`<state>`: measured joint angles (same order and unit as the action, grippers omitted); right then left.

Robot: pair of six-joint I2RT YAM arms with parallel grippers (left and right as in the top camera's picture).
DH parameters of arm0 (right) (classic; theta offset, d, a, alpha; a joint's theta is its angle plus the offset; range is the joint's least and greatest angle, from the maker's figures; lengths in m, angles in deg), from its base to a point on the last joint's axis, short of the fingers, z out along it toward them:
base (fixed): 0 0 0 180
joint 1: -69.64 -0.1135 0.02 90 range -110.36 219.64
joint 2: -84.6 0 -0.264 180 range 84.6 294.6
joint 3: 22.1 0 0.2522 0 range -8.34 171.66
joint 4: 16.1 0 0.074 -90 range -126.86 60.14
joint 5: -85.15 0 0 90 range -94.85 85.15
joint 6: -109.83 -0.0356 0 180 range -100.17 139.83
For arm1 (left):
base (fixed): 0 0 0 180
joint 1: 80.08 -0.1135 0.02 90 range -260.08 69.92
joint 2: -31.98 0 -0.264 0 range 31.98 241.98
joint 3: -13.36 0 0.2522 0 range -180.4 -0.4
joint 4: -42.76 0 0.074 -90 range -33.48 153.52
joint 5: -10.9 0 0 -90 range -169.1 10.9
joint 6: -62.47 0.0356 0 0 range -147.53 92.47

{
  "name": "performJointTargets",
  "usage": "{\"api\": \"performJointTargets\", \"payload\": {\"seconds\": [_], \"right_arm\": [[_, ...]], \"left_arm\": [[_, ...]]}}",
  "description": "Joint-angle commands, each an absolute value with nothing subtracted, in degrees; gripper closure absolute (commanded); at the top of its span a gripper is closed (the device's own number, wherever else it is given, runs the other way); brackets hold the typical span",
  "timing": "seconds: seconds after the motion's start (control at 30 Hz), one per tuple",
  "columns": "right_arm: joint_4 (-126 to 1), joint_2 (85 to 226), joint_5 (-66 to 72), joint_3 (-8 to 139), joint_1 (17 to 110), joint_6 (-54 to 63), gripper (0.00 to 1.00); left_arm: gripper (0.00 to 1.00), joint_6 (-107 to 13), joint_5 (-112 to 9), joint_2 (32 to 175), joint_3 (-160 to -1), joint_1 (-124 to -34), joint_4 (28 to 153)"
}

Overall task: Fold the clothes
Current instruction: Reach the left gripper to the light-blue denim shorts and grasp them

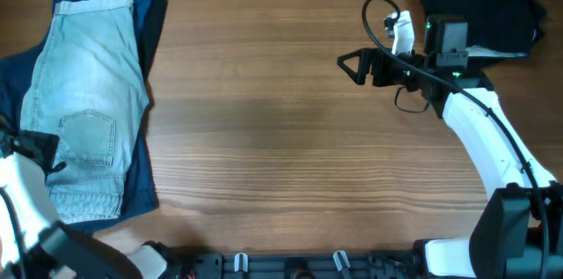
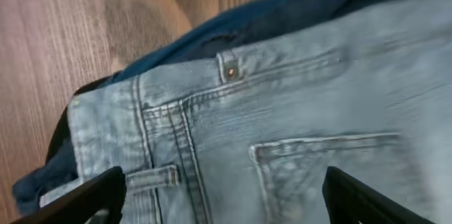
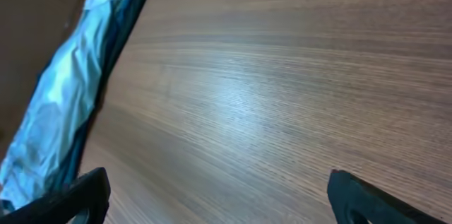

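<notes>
Pale light-blue denim shorts (image 1: 86,103) lie flat at the table's left, on top of a larger dark blue garment (image 1: 141,178). In the left wrist view the shorts (image 2: 282,125) fill the frame, with waistband, belt loop and a back pocket showing. My left gripper (image 2: 222,196) is open, its fingers spread just above the shorts near the waistband; overhead it sits at the left edge (image 1: 40,151). My right gripper (image 1: 354,65) is open and empty over bare wood at the right. A black garment (image 1: 479,2) lies at the back right corner.
The wooden table (image 1: 281,138) runs between the two piles. In the right wrist view the shorts and the dark garment (image 3: 63,104) show far off at the left beyond the open fingers (image 3: 219,196). A black rail with clips runs along the front edge (image 1: 290,263).
</notes>
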<state>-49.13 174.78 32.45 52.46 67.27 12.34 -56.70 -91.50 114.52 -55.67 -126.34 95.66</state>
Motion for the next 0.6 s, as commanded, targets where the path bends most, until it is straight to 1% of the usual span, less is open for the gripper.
{"api": "performJointTargets", "payload": {"seconds": [0.0, 0.03, 0.07, 0.17, 0.2, 0.27, 0.3, 0.37, 0.43, 0.5, 0.57], "right_arm": [[-49.5, 175.7, 29.4, 53.5, 66.8, 12.2, 0.0], [-49.5, 175.7, 29.4, 53.5, 66.8, 12.2, 0.01], [-49.6, 175.7, 29.4, 53.5, 66.8, 12.2, 0.01], [-50.3, 175.7, 29.4, 53.5, 66.8, 12.2, 0.01], [-50.6, 175.7, 29.4, 53.5, 66.8, 12.2, 0.01], [-50.6, 175.7, 29.4, 53.5, 66.8, 12.2, 0.01], [-50.6, 175.7, 29.3, 53.5, 66.8, 12.3, 0.01], [-50.9, 175.7, 28.5, 53.5, 66.8, 12.2, 0.01], [-51.6, 175.7, 27.1, 53.5, 66.8, 12.2, 0.01], [-52.2, 175.7, 25.8, 53.5, 66.8, 12.3, 0.0], [-52.2, 175.7, 25.1, 53.5, 66.8, 12.3, 0.01]], "left_arm": [[0.11, -47.2, -92.6, 118.8, -56.2, -126.8, 95.4], [0.1, -47.2, -91.9, 119.9, -56.2, -126.8, 94.3], [0.07, -45.6, -91.8, 121.1, -56.2, -126.8, 91.8], [0.08, -37.7, -91.9, 122.3, -56.2, -126.8, 88.6], [0.1, -35.5, -92.2, 122.3, -56.2, -126.8, 88.4], [0.2, -33.5, -93.1, 122.4, -56.2, -127.1, 88.4], [0.2, -33.5, -94.2, 122.4, -56.2, -127.4, 88.4], [0.13, -33.9, -94.3, 122.4, -56.2, -129.2, 88.2], [0.1, -33.9, -93.3, 122.7, -56.2, -130.9, 87.7], [0.09, -33.9, -93.1, 123.4, -56.2, -132.1, 87.3], [0.12, -33.9, -90.4, 125.3, -56.2, -133.1, 87.1]]}}
